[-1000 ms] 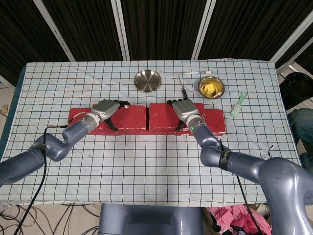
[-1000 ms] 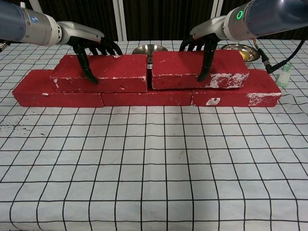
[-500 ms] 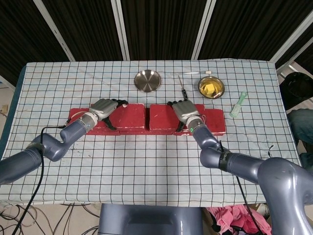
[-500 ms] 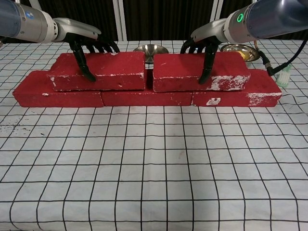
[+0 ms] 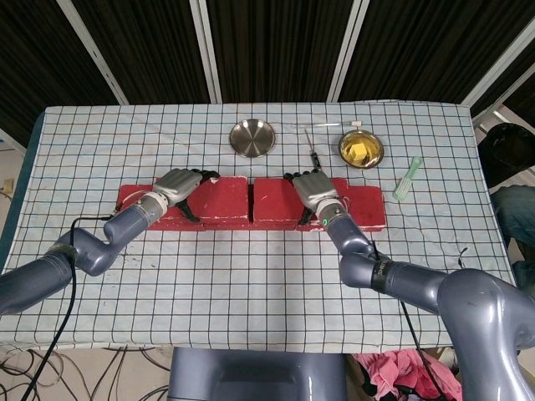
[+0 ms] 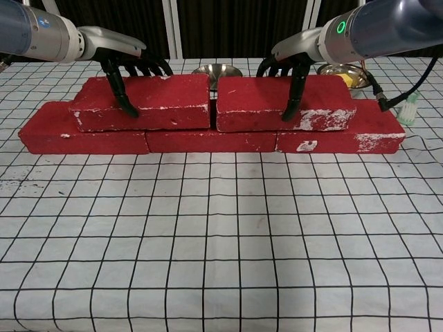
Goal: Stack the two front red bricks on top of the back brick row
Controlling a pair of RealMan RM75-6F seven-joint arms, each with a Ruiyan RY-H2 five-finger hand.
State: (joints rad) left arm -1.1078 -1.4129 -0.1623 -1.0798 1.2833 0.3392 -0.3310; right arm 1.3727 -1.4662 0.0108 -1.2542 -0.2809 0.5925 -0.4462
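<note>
Atop the back brick row (image 6: 208, 140) on the bench (image 6: 221, 235): two red bricks side by side, nearly touching. Left brick (image 6: 149, 102) gripped by left robot hand (image 6: 128, 66), right brick (image 6: 280, 104) by right robot hand (image 6: 291, 66), thumbs down the front faces.

The bottom brick row (image 6: 208, 140) lies across the table (image 6: 221, 242). Two bricks sit on top of it, side by side. The left top brick (image 6: 149, 102) is just beside the right top brick (image 6: 273, 104). Behind the row are an empty bowl (image 5: 252, 138) and, further right, a bowl with food (image 5: 361, 150). A brush (image 5: 407, 179) lies right of the row.
</note>
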